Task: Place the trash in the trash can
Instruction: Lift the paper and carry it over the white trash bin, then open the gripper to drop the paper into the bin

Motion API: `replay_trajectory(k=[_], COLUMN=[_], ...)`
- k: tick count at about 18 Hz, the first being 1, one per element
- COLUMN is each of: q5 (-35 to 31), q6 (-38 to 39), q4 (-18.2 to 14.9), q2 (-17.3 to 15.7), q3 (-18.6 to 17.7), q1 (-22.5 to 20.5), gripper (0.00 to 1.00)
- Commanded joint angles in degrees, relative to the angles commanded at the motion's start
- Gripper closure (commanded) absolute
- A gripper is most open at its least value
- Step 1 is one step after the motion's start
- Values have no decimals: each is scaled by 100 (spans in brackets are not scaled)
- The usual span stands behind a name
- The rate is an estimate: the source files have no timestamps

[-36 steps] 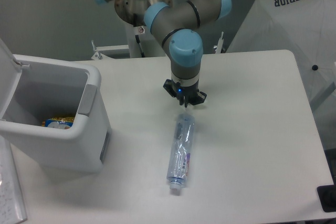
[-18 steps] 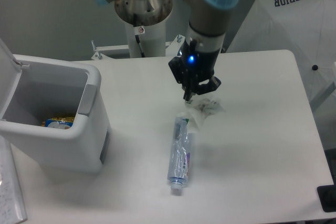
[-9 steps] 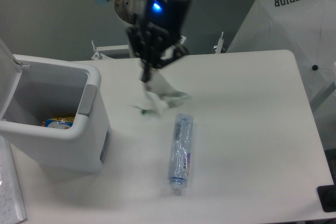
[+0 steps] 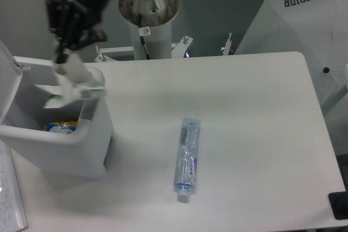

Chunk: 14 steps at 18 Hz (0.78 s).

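Over the boxy light-grey plastic trash can (image 4: 97, 134), the gripper (image 4: 61, 55) fingers pinched the crumpled white scrap (image 4: 70, 82); hanging near the rim, it might snag or fall outside. Flattened clear plastic bottle (image 4: 188, 157) lay on the worktop (image 4: 255, 134).

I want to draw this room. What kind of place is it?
Probably a robot lab: a grey-and-blue robot arm's gripper dangles a crumpled white scrap over a boxy light-grey bin on a plain white table.

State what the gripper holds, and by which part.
The gripper holds the crumpled white paper scrap by its top edge; the rest dangles over the open light-grey bin.
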<state>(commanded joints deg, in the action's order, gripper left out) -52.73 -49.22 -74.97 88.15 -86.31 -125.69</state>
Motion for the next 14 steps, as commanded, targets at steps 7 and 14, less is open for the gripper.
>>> replay_trajectory(k=[7, 14], q5=[-26, 9], q6=[9, 905], q4=[201, 861], q2=[-26, 175], q3=[-159, 70], q1=[97, -947], gripper=[0, 0])
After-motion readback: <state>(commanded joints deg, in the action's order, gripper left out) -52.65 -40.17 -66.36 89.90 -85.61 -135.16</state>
